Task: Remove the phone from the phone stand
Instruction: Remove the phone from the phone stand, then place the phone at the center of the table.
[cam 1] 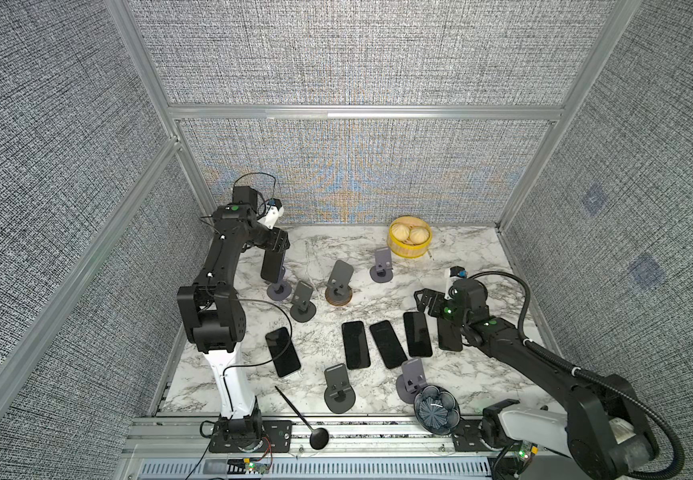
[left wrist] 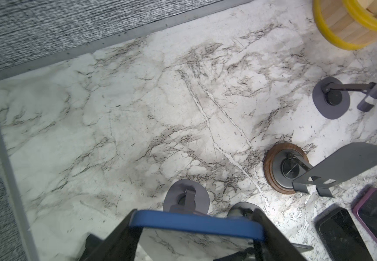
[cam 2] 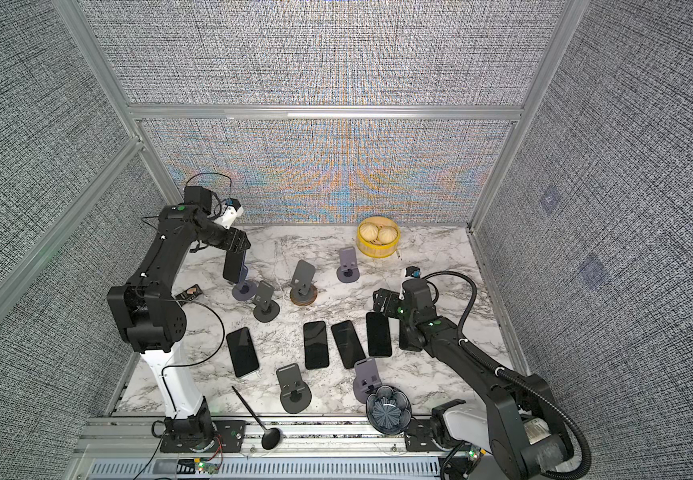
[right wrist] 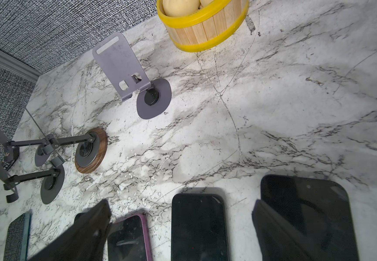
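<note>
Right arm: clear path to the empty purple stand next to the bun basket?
Probably yes. The right pincer is open and empty, and only bare marble lies between it and that stand; the bun basket sits just behind it.

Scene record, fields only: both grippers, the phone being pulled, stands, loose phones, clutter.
left gripper: shut on upright blue-cased phone at purple round-base stand
phone clear of stand: cannot tell
right gripper: open, empty, over the phone row
flat black phones on marble table: five
empty stands: five
clutter: yellow-rimmed bamboo steamer, dark bowl, black spoon
</note>
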